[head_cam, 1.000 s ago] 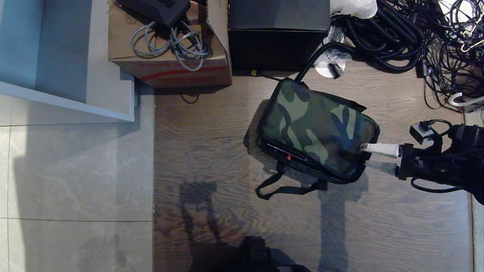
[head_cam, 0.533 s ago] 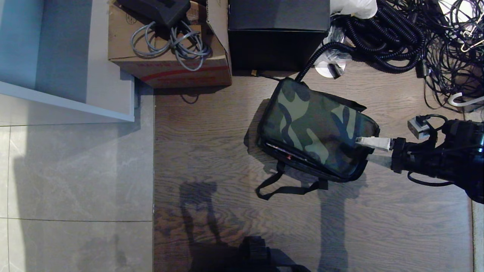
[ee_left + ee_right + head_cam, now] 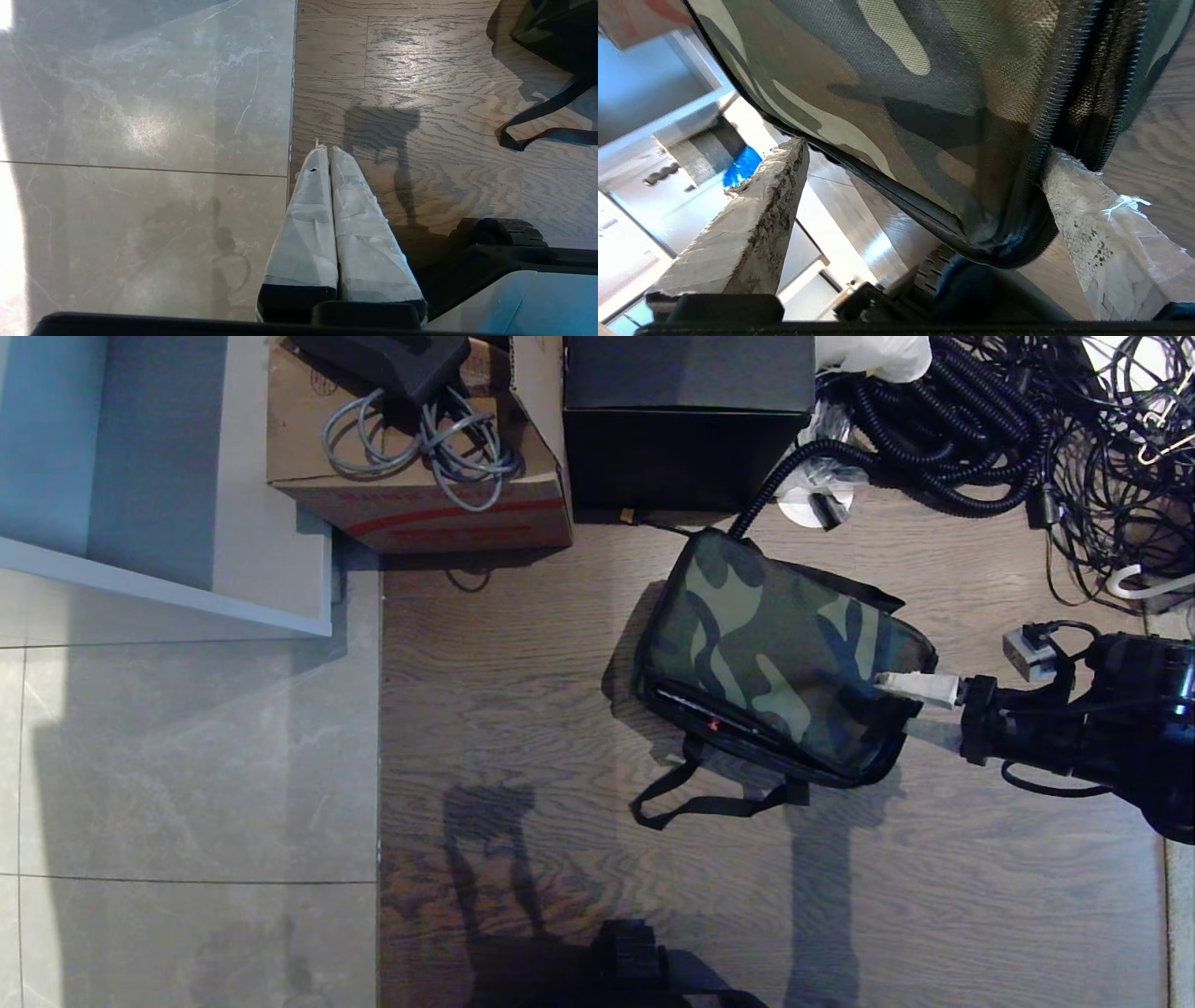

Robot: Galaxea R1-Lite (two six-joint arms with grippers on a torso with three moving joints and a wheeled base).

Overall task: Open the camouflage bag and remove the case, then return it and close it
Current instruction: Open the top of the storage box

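Left gripper: parked over the floor seam between tile and wood, fingers pressed together with nothing between them; well apart from the work, presumably kept out of the way while the other arm acts.

Cardboard box: far beyond the working fingers, against the back; grey cables coiled on top. Not part of the job.

Black box: just past the bag's far corner; a larger cube, not the item to be taken out.

Camouflage bag: lies flat on the wood floor, tilted, its right end at the working fingers. Flap appears down; a sliver of red shows along the near edge. Laid flat likely so the lid can be lifted from the side.

Strap: trails loose on the floor off the bag's near edge, clear of the fingers.

Case: not visible; by judgement inside the bag, since the bag looks full and closed.

Right gripper: reaches in slanting down from the right, fingers spread wide. In the wrist view one finger touches the zipped corner of the bag, the other stands clear over the top panel. Nothing pinched yet.

Purpose of pose: seemingly straddling the corner seam to catch the flap edge or zip.

Cable heap: behind the right arm, apart from the bag.
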